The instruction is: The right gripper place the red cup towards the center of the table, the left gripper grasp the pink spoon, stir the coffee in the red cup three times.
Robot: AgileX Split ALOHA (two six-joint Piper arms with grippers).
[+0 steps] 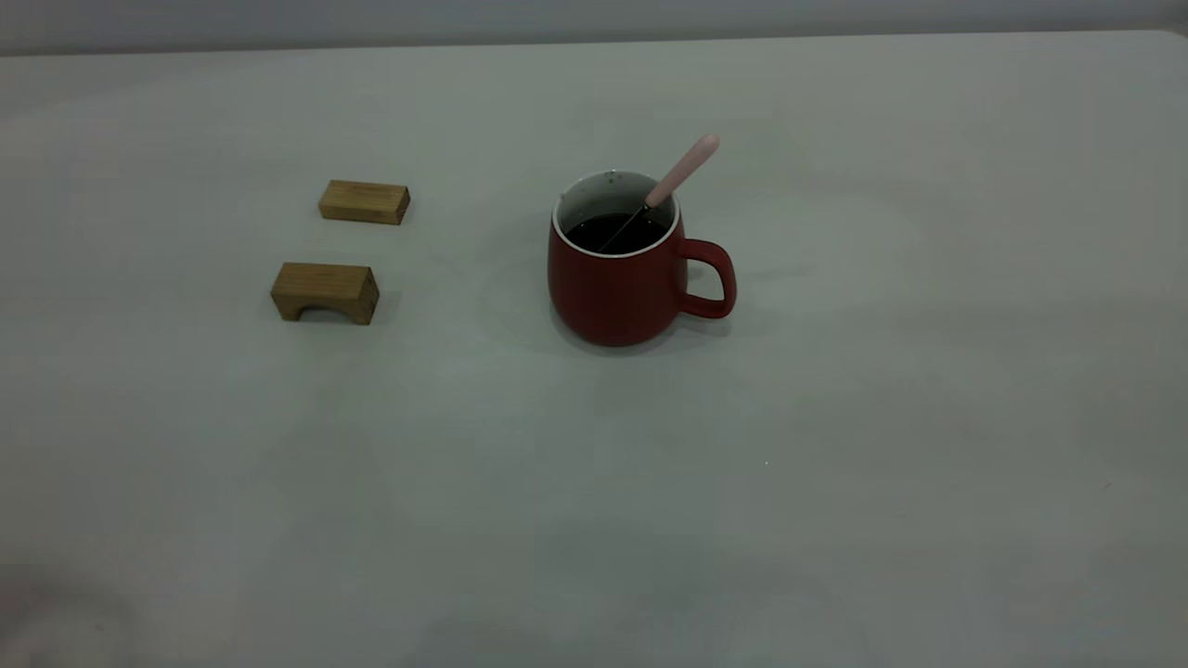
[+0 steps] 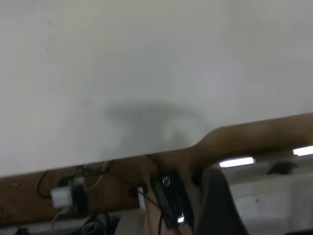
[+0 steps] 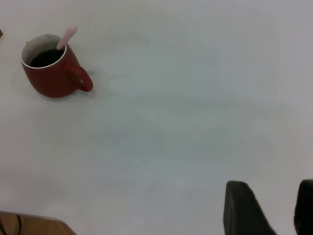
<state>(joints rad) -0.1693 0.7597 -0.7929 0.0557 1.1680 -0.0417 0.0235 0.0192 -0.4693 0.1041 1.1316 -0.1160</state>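
Observation:
The red cup stands upright near the middle of the table, its handle pointing right. Dark coffee fills it partway. The pink spoon leans in the cup, its bowl under the coffee and its handle sticking up to the right. Neither gripper shows in the exterior view. In the right wrist view my right gripper is open and empty, far from the cup and spoon. My left gripper hangs open past the table's edge, holding nothing.
Two wooden blocks lie left of the cup: a flat one farther back and an arched one nearer. In the left wrist view, cables and a white plug sit below the table's edge.

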